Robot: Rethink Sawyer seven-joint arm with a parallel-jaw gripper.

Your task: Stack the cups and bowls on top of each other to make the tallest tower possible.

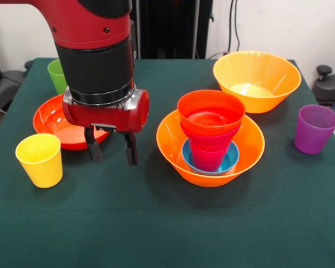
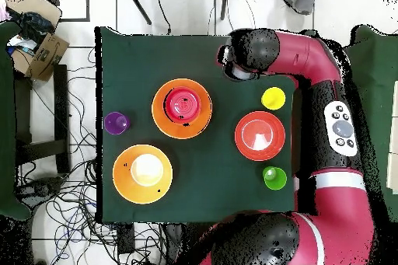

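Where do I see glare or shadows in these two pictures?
Front view: bright glare inside the empty orange bowl at its bottom, a soft shadow on the cloth beneath the end effector, and shine on the tower's rims. Overhead view: a white glare spot fills that bowl's middle; the shallow red-orange bowl shines too.

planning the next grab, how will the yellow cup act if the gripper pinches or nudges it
The yellow cup looks like thin glossy plastic, so probably light and slippery. It stands upright and empty, tapering to a narrow base, so a sideways nudge could tip it. On its side it would likely roll in a curve.
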